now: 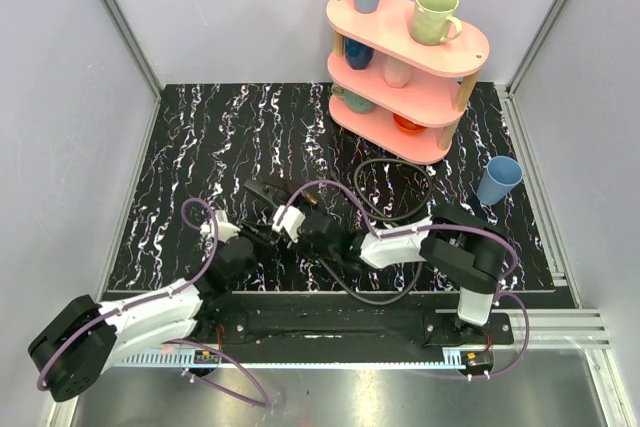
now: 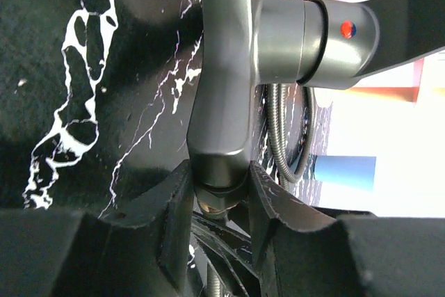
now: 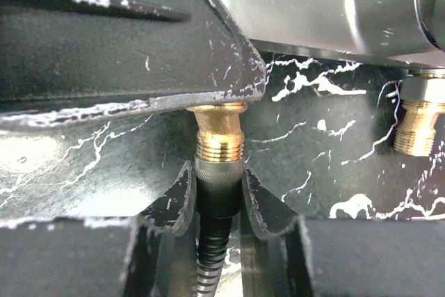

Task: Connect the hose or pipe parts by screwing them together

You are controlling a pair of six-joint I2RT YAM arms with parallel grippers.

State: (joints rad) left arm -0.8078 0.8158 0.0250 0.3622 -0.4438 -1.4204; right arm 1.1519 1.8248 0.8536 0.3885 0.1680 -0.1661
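In the left wrist view a grey angular pipe piece with a red-and-blue dotted knob stands between my fingers, and my left gripper is shut on its lower end. The right wrist view shows a brass threaded fitting under that grey body. The hose's knurled nut sits right against the threads, and my right gripper is shut on the nut. The ribbed hose trails down between the fingers. From above, both grippers meet at the mat's near middle; the black hose loops behind.
A second brass fitting hangs from the grey body to the right. A pink three-tier shelf with cups stands at the back right, and a blue cup rests on the marbled mat at the right. Purple cables arc near both wrists.
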